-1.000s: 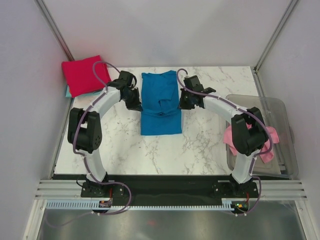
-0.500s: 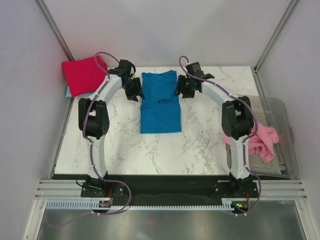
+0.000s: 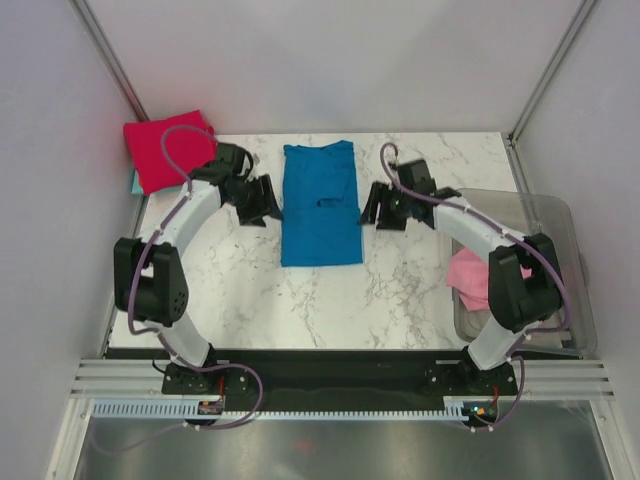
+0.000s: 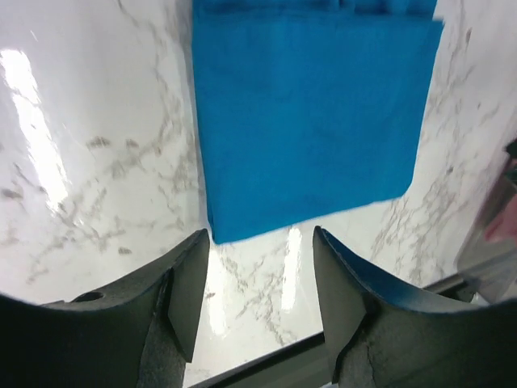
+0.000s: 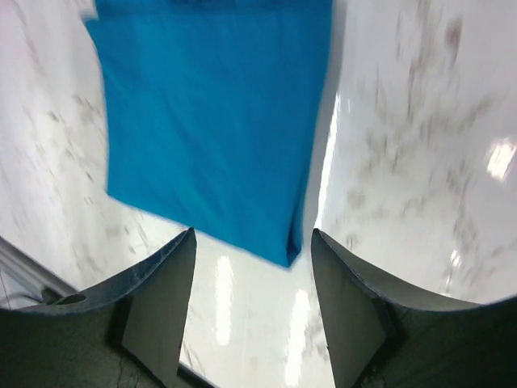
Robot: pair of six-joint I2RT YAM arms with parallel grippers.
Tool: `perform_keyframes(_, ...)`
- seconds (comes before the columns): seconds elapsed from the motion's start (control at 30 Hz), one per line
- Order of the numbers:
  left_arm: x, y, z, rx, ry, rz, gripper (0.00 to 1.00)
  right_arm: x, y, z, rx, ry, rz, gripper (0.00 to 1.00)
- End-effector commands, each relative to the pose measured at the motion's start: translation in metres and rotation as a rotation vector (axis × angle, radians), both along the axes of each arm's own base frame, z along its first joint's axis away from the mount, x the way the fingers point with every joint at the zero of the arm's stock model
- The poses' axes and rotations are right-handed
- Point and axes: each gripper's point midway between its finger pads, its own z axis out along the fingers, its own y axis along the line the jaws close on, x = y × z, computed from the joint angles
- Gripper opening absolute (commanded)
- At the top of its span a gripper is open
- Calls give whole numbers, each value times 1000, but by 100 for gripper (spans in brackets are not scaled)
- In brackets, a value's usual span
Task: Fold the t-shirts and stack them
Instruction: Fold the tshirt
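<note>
We judge: crimson red cloth shirt [image 3: 165,150] folded, bright blue cloth shirt [image 3: 320,210] part-folded, pink cloth shirt [image 3: 468,272] pending; left gripper [image 4: 260,240] and right gripper [image 5: 252,238] both released.

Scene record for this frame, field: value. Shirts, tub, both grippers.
blue t-shirt: folded into a long strip, flat on the table, between the grippers
red t-shirt: folded, far-left corner, on top of a pale teal cloth with only an edge showing
pink t-shirt: crumpled, in the clear tub at the right edge
left gripper: open, empty, left of the blue t-shirt
right gripper: open, empty, right of the blue t-shirt
</note>
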Motion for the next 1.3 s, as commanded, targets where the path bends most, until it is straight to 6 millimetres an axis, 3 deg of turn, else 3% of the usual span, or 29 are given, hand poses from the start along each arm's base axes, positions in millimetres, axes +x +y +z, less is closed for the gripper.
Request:
perform_keyframes(0.0, -24, -10, 5, -98, -85, -29, 61, -43, 13, -19, 97, 37, 32, 66)
perform_keyframes(0.03, -44, -9, -5, -112, -66, -31, 60, -50, 17, -22, 114, 40, 31, 66)
perform_keyframes(0.07, -51, -9, -8, -122, -71, -26, 60, -68, 14, -41, 109, 82, 28, 65)
perform_keyframes(0.1, -51, -12, -8, -146, -101, -23, 59, -74, 14, -43, 119, 79, 28, 64)
perform_keyframes(0.13, -66, -11, -24, -153, -67, -21, 59, -77, 19, -45, 137, 70, 40, 64)
perform_keyframes(0.2, -70, -12, -21, -180, -112, -21, 58, -91, 20, -62, 146, 111, 44, 62)
perform_keyframes(0.23, -79, -10, -32, -178, -96, -18, 58, -91, 22, -65, 148, 107, 49, 61)
perform_keyframes(0.37, -90, -8, -43, -183, -96, -1, 57, -94, 22, -81, 135, 122, 51, 60)
perform_keyframes(0.6, -94, -4, -51, -183, -105, 40, 56, -90, 26, -99, 157, 129, 45, 58)
perform_keyframes(0.73, -95, -1, -66, -167, -68, 70, 57, -88, 29, -110, 155, 141, 49, 54)
perform_keyframes(0.77, -94, -1, -69, -165, -63, 78, 58, -89, 28, -114, 149, 147, 50, 44)
perform_keyframes(0.93, -97, 0, -87, -164, -27, 98, 60, -93, 25, -125, 134, 158, 52, 14)
perform_keyframes(1.03, -96, -3, -97, -168, -8, 108, 60, -96, 25, -128, 133, 162, 62, 6)
perform_keyframes(1.27, -93, -13, -115, -188, 8, 113, 59, -101, 25, -135, 139, 176, 76, 2)
